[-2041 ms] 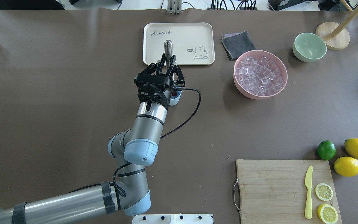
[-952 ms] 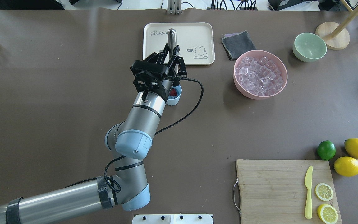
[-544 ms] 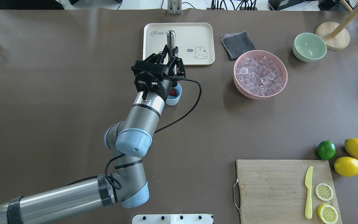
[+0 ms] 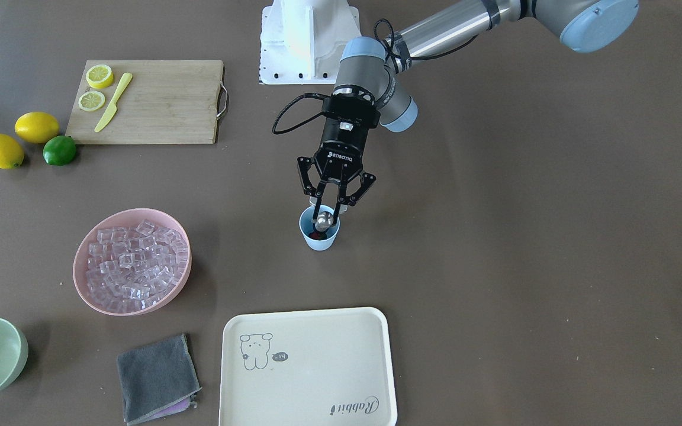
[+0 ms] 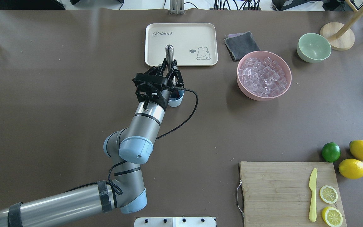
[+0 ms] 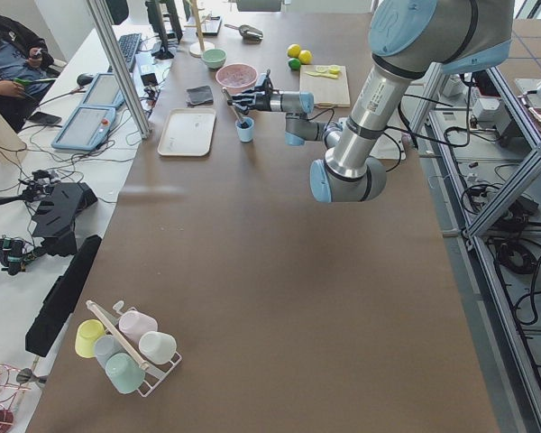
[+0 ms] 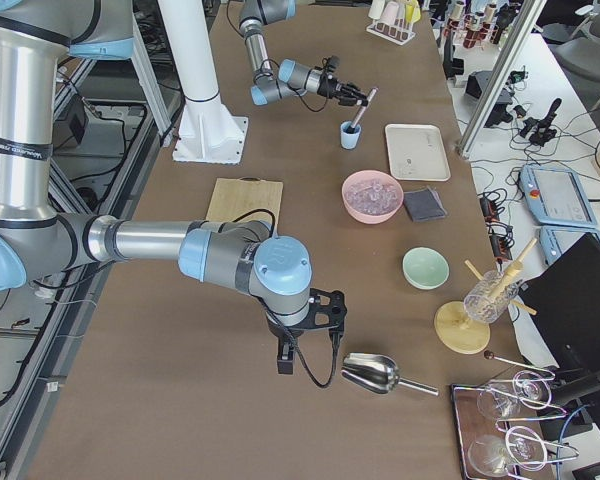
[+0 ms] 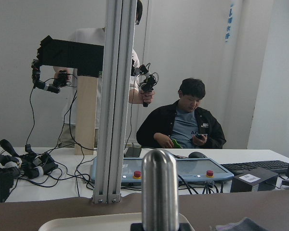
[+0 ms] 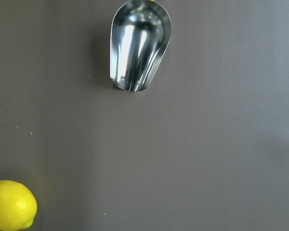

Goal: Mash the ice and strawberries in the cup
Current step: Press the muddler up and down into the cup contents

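The light-blue cup (image 4: pixel 319 238) stands mid-table, also seen in the overhead view (image 5: pixel 178 100). Red strawberry (image 4: pixel 315 235) shows at its bottom. My left gripper (image 4: pixel 329 208) (image 5: pixel 169 65) is shut on a steel muddler (image 5: pixel 169 52) (image 8: pixel 159 187) that stands tilted with its lower end inside the cup. Ice (image 5: pixel 263 75) fills the pink bowl (image 5: pixel 287 85); I cannot tell if any ice is in the cup. My right gripper (image 7: pixel 310 322) hangs over the table beside a metal scoop (image 9: pixel 139 43); it is wide open.
A cream tray (image 5: pixel 197 31) lies beyond the cup, a grey cloth (image 5: pixel 241 44) and a pale green bowl (image 5: pixel 314 47) to its right. A cutting board (image 5: pixel 276 189) holds a yellow knife and lemon slices; a lime (image 5: pixel 331 152) and two lemons lie beside it.
The left gripper has come down and back toward the robot with the muddler, driving it deeper into the cup after a lift a second ago. The cup stays put.
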